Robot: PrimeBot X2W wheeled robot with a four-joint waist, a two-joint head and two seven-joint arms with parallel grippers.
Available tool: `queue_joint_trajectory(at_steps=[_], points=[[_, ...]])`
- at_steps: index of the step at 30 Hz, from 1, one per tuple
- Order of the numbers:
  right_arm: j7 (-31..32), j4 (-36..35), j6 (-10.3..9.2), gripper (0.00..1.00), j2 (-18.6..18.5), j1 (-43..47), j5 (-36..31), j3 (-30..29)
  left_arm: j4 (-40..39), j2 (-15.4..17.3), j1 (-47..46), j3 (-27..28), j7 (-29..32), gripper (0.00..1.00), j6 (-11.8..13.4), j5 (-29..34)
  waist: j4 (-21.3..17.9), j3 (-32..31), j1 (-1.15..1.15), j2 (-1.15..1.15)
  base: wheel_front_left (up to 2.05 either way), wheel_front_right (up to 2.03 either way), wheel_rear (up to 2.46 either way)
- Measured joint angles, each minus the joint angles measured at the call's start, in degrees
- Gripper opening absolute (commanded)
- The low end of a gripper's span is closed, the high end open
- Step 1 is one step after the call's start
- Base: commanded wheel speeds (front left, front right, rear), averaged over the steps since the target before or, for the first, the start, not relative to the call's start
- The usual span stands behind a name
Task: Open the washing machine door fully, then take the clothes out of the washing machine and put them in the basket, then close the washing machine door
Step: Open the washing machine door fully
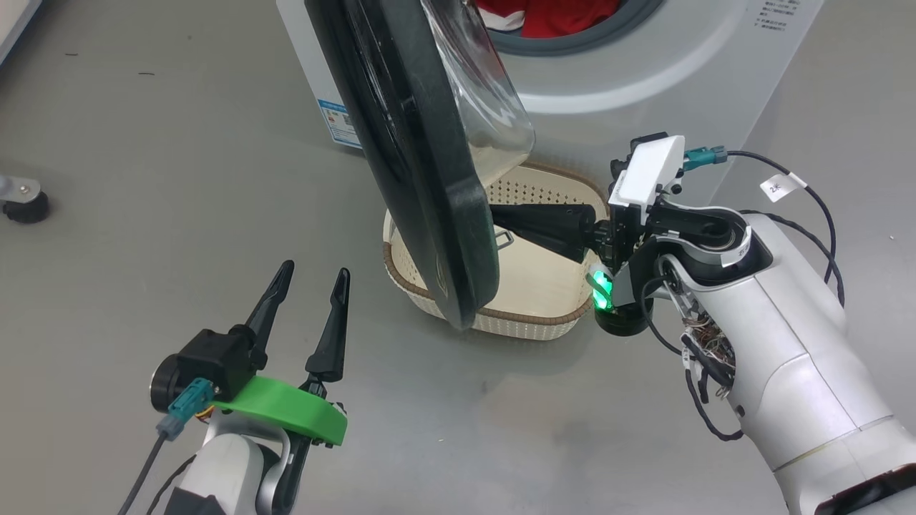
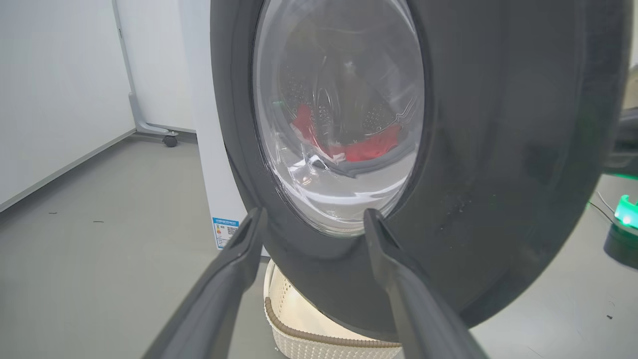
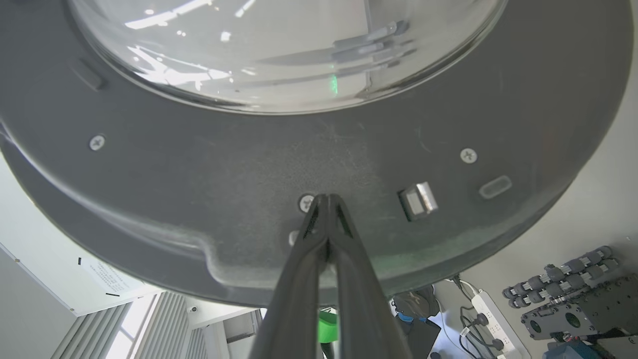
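The washing machine door (image 1: 422, 164) stands partly open, its black rim edge-on over the basket (image 1: 533, 315). My right gripper (image 1: 497, 218) is shut, empty, its tips pressed against the door's inner face (image 3: 279, 199) beside a screw. My left gripper (image 1: 315, 282) hangs open low at the left, clear of the door; in its wrist view the left gripper (image 2: 314, 219) points at the door's outer rim (image 2: 498, 149) and glass window. Red clothes (image 1: 551, 18) lie inside the washing machine (image 1: 644, 79) drum, and the clothes (image 2: 364, 147) show through the glass. The cream basket (image 2: 309, 339) sits under the door.
Grey floor (image 1: 143, 179) spreads to the left of the machine. A caster wheel (image 1: 25, 207) stands at the far left. A white wall (image 2: 50, 99) and a stand's wheeled foot (image 2: 169, 139) lie beyond. A power strip (image 3: 493, 319) and equipment sit behind the door's edge.
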Motion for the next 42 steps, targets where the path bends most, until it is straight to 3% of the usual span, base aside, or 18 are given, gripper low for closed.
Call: queue_joint_trajectory(at_steps=[11, 20, 26, 29, 33, 35, 42], points=[[-2.77, -2.53, -0.02, 0.00, -0.04, 0.74, 3.41, 5.60, -0.04, 0.01, 0.07, -0.18, 0.00, 1.00, 0.01, 0.00, 0.38, 0.00, 0.00, 0.00, 0.00, 0.00, 0.00], [-6.61, -2.97, 0.67, 0.00, 0.11, 0.73, 2.49, 8.34, -0.33, 0.01, 0.08, 0.63, 0.00, 1.00, 0.02, 0.03, -0.03, 0.13, 0.00, 0.00, 0.00, 0.00, 0.00], [-11.02, 0.01, 3.16, 0.00, 0.24, 0.73, -3.72, 8.09, -0.35, 0.02, 0.12, 2.19, 0.00, 1.00, 0.29, 1.63, -1.12, -0.89, 0.00, 0.00, 0.00, 0.00, 0.00], [-13.76, 0.18, 5.32, 0.00, -0.44, 0.74, -6.93, 8.18, -0.35, 0.07, 0.35, 3.19, 0.00, 1.00, 0.54, 2.20, -1.98, -1.56, 0.00, 0.00, 0.00, 0.00, 0.00], [-19.03, 0.15, 9.12, 0.00, -4.28, 0.72, -14.11, 9.34, -0.35, 0.15, 1.75, 3.91, 0.00, 1.00, 0.59, 2.57, -3.35, -2.55, 0.00, 0.00, 0.00, 0.00, 0.00], [-23.96, 0.07, 11.78, 0.00, -7.55, 0.71, -21.80, 11.58, -0.35, 0.33, 2.09, 4.90, 0.00, 1.00, 0.64, 2.59, -4.48, -3.37, 0.00, 0.00, 0.00, 0.00, 0.00], [-35.05, -0.68, 12.13, 0.00, -12.23, 1.04, -35.11, 15.59, -0.10, 1.07, 3.44, 6.27, 0.00, 1.00, 0.86, 2.61, -7.33, -5.46, 0.00, 0.00, 0.00, 0.00, 0.00]])
